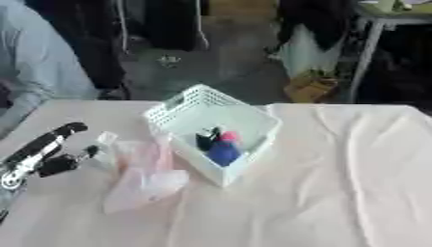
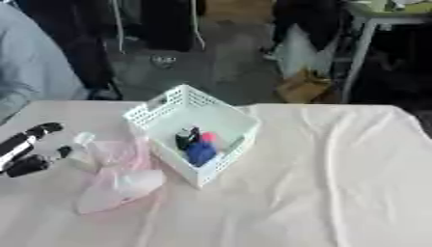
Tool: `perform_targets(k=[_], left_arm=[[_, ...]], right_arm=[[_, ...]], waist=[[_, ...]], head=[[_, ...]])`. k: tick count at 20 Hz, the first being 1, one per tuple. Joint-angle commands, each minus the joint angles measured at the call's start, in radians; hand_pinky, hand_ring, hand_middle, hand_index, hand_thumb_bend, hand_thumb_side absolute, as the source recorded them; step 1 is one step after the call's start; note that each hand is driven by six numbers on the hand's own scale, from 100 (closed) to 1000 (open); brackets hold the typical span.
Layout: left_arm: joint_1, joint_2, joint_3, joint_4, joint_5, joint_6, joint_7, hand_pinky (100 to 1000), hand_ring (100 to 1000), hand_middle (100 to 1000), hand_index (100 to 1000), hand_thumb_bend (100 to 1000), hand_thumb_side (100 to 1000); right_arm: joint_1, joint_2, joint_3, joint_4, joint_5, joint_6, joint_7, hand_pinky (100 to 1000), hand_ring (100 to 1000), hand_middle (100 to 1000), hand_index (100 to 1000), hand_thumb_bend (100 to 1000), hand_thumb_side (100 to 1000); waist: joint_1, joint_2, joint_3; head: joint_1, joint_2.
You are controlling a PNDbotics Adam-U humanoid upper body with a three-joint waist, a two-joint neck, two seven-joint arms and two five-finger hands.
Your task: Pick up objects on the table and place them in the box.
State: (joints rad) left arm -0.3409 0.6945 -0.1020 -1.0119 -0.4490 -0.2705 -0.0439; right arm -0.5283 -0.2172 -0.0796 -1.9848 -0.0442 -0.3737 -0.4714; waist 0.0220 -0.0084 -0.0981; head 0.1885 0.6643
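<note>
While the left robot hand (image 1: 49, 155) hung open at nine o'clock, the box (image 1: 187, 103) waited.
Its straight fingers held nothing, near a pink bag (image 1: 143, 179) on the surface (image 1: 337, 193), probably poised to grasp.

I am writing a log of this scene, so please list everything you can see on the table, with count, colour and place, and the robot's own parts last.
Basket: one, white, lattice walls, middle of the table, turned cornerwise.
Blue thing: one, blue, inside the basket at its near corner.
Pink thing: one, pink-red, inside the basket, just behind the blue thing.
Black thing: one, black, inside the basket, left of the pink thing.
Plastic bag: one, pale pink, see-through, crumpled on the table left of the basket.
Tablecloth: one, pale pinkish white, wrinkled, covers the table.
Left hand: one, black with silver, at the left edge, fingers pointing toward the plastic bag.
Right hand: not in view.
</note>
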Motion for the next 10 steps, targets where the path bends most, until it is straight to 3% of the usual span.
perform_targets(k=[1, 10], left_arm=[[-0.017, 0.008, 0.000, -0.002, -0.014, 0.009, 0.012, 1000, 1000, 1000, 1000, 443, 796], [0.011, -0.043, -0.011, -0.003, 0.002, 0.101, 0.105, 1000, 1000, 1000, 1000, 418, 807]], right_arm=[[-0.020, -0.011, -0.003, -0.015, 0.000, 0.001, 0.003, 807, 842, 751, 710, 100, 996], [-0.019, -0.005, -0.005, -0.015, 0.000, 0.004, 0.002, 807, 841, 749, 709, 100, 992]], waist=[[-0.003, -0.010, -0.002], [-0.003, -0.008, -0.006]], head=[[0.002, -0.011], [0.007, -0.017]])
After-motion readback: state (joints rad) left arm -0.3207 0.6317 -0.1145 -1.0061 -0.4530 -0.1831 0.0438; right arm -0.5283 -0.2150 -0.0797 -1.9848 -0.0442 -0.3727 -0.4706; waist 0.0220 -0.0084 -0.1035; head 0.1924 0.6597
